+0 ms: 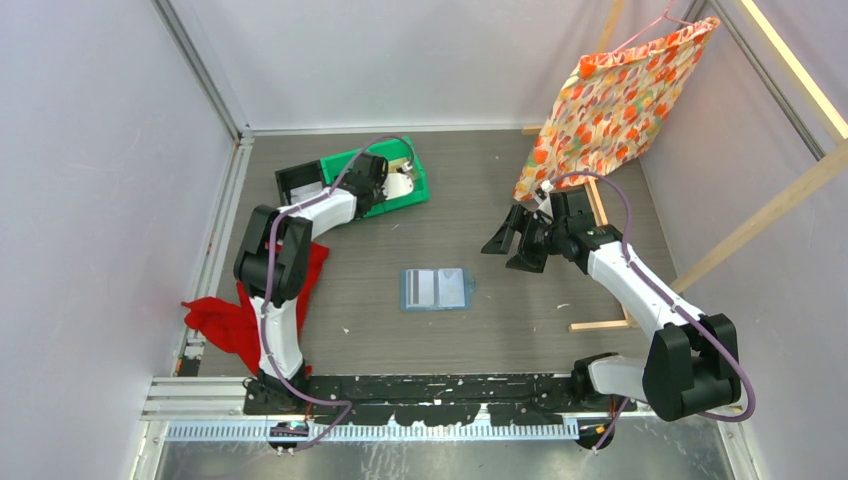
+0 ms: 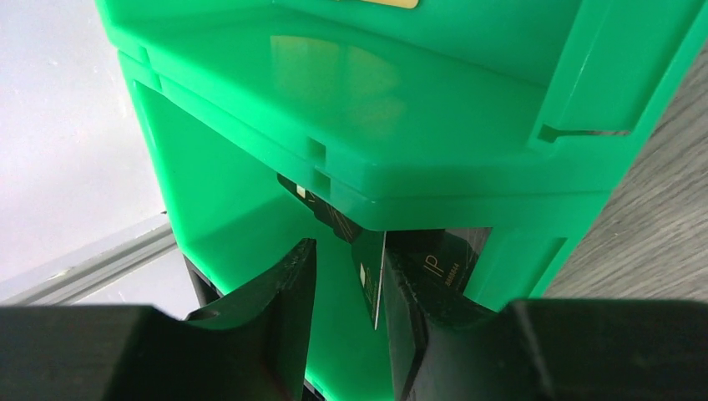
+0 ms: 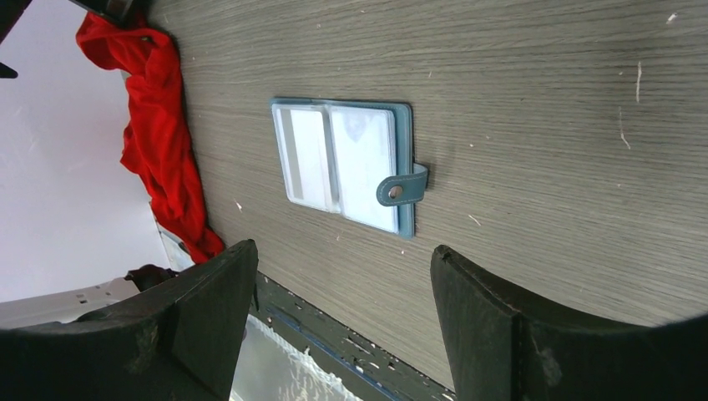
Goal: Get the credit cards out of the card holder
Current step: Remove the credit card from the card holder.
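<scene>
Wallet [image 1: 435,290] in light blue is lying open and flat on the grey table [image 1: 480,190], near the middle of the overhead frame, with its snap tab pointing toward the right edge; in the right wrist view it is sitting in the upper middle, and a pale card [image 3: 305,155] is showing behind its clear pockets. The left gripper [image 1: 388,178] is reaching into the green bin [image 1: 418,186] in the upper left of the overhead frame. In the left wrist view its jaws are standing partly apart at the bottom centre, and a dark card [image 2: 370,276] is standing on edge between them, close against the right-hand finger [image 2: 409,317]; whether the fingers are pinching it I cannot tell. Another dark card [image 2: 447,259] is lying in the bin just behind it. The right gripper [image 1: 512,243] is hanging above the table in the right half of the overhead frame, well apart from the wallet, its jaws spread wide and holding nothing. A red cloth [image 1: 230,315] is lying crumpled at the left edge, beside the left arm.
</scene>
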Controlling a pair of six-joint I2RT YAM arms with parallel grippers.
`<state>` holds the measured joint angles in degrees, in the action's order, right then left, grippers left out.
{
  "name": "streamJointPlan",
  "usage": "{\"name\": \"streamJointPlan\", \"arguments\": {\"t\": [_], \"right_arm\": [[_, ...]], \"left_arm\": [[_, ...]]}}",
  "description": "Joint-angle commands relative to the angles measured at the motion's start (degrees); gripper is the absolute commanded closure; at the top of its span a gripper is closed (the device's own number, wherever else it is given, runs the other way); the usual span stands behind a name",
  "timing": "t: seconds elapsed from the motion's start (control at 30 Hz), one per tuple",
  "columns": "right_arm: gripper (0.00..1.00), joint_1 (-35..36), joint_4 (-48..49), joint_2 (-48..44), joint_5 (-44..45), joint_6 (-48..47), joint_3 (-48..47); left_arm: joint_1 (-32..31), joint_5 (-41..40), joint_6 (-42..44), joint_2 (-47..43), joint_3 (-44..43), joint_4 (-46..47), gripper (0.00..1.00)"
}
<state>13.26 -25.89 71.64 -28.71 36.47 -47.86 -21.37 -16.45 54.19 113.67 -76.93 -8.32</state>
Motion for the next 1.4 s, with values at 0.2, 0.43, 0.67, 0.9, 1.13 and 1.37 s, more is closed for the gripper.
{"name": "streamJointPlan", "arguments": {"t": [0.2,0.43,0.67,0.9,1.13,1.37], "right_arm": [[0.2,-0.4,-0.57,-2.07,-0.73,-0.97,-1.1],[0.2,-0.4,-1.39,-3.77,-0.84,-1.04,-1.28],[0.2,-0.41,-1.35,-3.86,-0.57,-0.83,-0.13],[0.2,1.95,1.5,-2.97,0.88,1.24,0.95],[0.37,12.36,7.94,2.3,6.25,5.56,0.32],[0.58,20.5,14.96,12.49,7.67,8.95,-2.12]], "left_arm": [[-2.31,-3.54,-3.88,-6.88,-5.89,-8.38,0.61],[-4.59,-4.19,-6.87,-11.96,-6.77,-19.81,0.6],[-8.22,-6.62,-23.37,-14.94,-16.23,-35.09,0.64],[-10.98,5.42,-61.29,-21.56,-17.69,-45.63,0.6],[-10.98,30.65,-90.01,-32.59,12.03,-27.38,0.68],[-10.89,36.75,-105.15,-41.47,34.99,-5.06,0.68]]}}
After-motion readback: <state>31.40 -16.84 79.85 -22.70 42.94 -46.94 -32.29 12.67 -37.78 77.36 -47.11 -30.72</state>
